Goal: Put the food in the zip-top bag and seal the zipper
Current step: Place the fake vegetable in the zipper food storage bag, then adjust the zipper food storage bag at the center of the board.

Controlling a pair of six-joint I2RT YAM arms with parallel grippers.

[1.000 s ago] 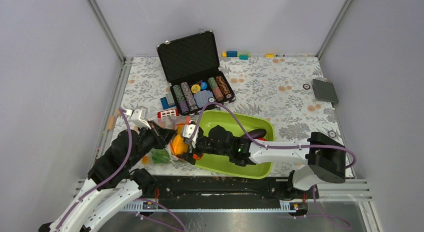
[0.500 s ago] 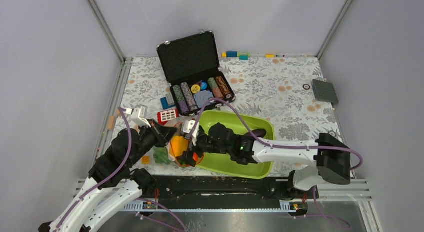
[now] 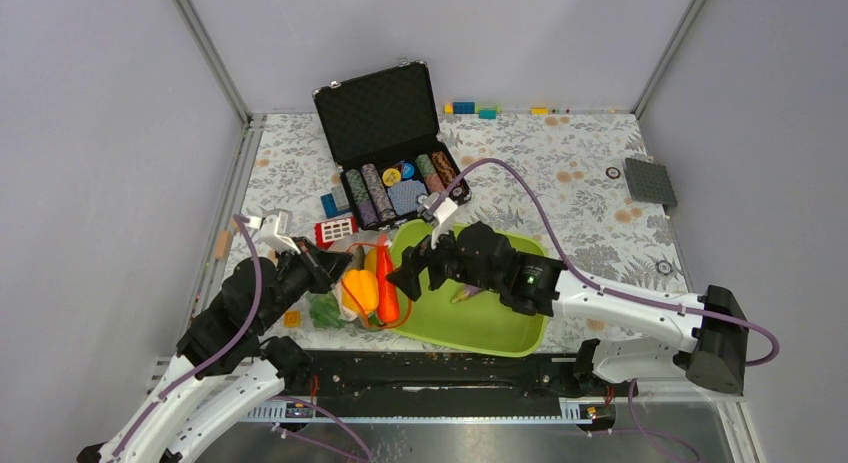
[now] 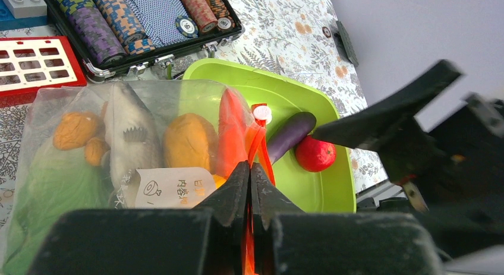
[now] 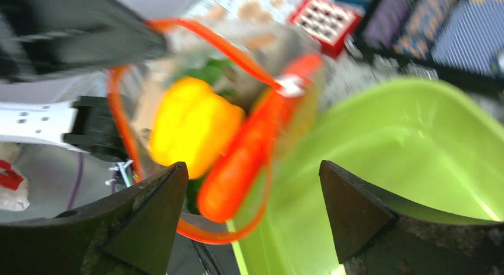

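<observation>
Two foods not yet bagged: eggplant [image 4: 291,135], apple [image 4: 315,154] in lime-green tray [image 3: 490,328] | zip-top bag [image 4: 119,144] beside tray, carrot [image 3: 385,273] inside | left gripper [image 4: 249,168] pinching zipper [image 4: 260,145] | right gripper [image 3: 412,268] spread, empty | next, likely: grasp eggplant

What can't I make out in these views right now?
Top view: the red apple is hidden under the right arm; only a sliver of the eggplant shows.
Right wrist view: motion blur smears the carrot and the zipper; the food in the tray is out of frame.
Left wrist view: the left gripper covers the zipper where it pinches.
</observation>
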